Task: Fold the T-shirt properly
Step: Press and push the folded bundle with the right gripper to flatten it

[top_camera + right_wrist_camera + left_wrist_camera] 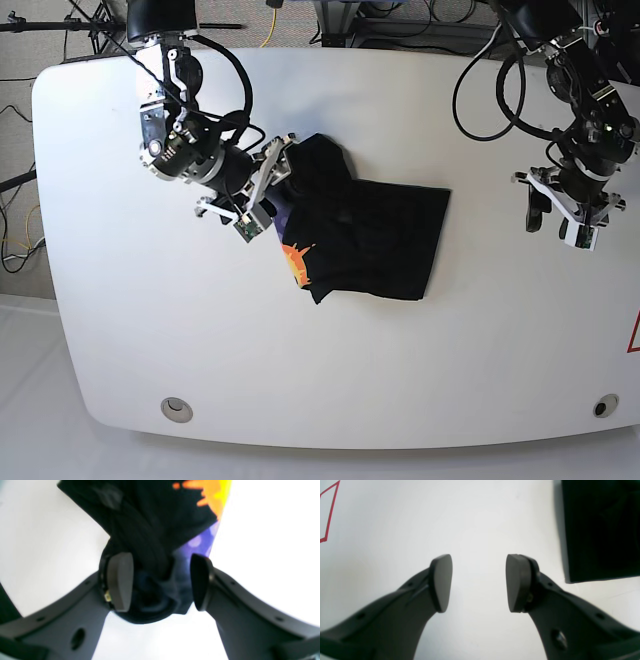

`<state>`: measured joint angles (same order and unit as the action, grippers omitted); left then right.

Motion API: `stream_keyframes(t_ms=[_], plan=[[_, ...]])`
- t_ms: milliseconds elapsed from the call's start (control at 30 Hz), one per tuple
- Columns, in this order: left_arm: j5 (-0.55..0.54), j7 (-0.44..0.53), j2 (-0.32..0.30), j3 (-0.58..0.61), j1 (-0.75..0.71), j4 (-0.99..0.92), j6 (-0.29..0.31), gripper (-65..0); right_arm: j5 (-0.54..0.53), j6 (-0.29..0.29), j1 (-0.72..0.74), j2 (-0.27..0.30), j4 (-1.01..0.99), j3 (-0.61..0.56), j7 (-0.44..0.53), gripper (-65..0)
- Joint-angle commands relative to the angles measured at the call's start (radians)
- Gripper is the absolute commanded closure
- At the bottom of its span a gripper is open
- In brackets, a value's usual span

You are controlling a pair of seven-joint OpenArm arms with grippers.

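The black T-shirt [380,240] lies partly folded in the middle of the white table, with its orange-yellow graphic [297,262] showing at the front left corner. My right gripper [268,190] is at the shirt's left end. In the right wrist view that gripper [160,585] is open, its pads [121,585] apart, and a bunched fold of the T-shirt [150,517] lies loose between them. My left gripper [478,582] is open over bare table, well to the right of the shirt [600,530]. It holds nothing.
The white table [150,330] has rounded corners and two small round holes [177,406] near the front edge. A red outline mark [330,512] sits on the table beyond the left gripper. Cables lie behind the table's far edge.
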<state>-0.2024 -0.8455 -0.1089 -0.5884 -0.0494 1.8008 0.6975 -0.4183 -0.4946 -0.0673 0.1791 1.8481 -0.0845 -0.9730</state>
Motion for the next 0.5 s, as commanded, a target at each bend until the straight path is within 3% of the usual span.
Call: stream_keyframes(t_ms=[0,467], plan=[[-0.012,0.019,-0.012,-0.002,0.013,0.015,0.001,-31.3,-0.017,-0.003,0.010,0.000,-0.005,-0.001,0.024,-35.0],[-0.012,0.019,-0.012,-0.008,0.009,0.015,0.001,-31.3,0.011,-0.005,0.013,0.001,-0.133,-0.005,0.087,-34.5]])
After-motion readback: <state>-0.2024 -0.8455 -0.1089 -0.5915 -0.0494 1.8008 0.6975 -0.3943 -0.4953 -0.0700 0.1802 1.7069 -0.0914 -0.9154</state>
